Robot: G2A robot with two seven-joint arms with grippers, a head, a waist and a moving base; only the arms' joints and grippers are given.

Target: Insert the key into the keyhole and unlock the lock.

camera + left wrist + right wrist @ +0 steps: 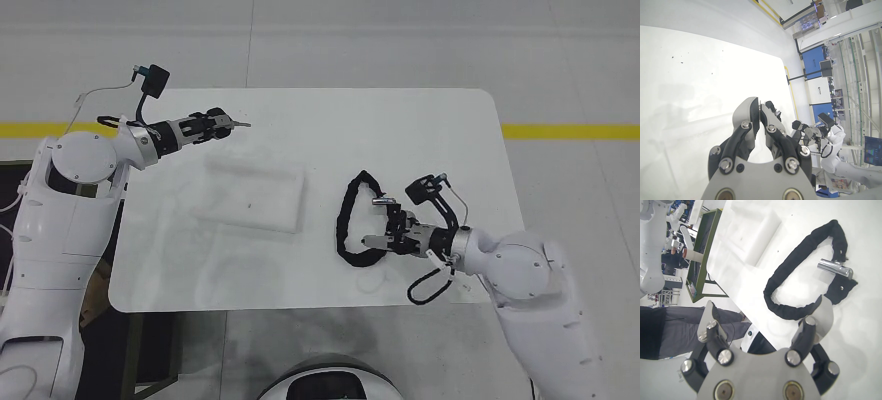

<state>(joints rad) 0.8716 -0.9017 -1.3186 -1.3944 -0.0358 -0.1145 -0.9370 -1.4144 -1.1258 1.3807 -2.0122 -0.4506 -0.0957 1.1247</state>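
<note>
A black fabric-sleeved cable lock [349, 222] lies looped on the white table [440, 130], right of centre, with its chrome cylinder [834, 268] at one end. My right gripper [385, 226] is open beside that end; in the right wrist view one finger [824, 306] overlaps the black sleeve [791, 256] near the cylinder, and nothing is held in the right gripper [766, 308]. My left gripper [225, 124] hovers at the table's far left, shut on a small thin metal key [759, 108] that sticks out of the left gripper [759, 111] at its fingertips.
A white foam block [250, 195] rests on the table between the two arms, also seen as the foam block [753, 234] beyond the lock. A green metal frame [702, 256] stands off the table's left edge. Bare tabletop stretches across the far right.
</note>
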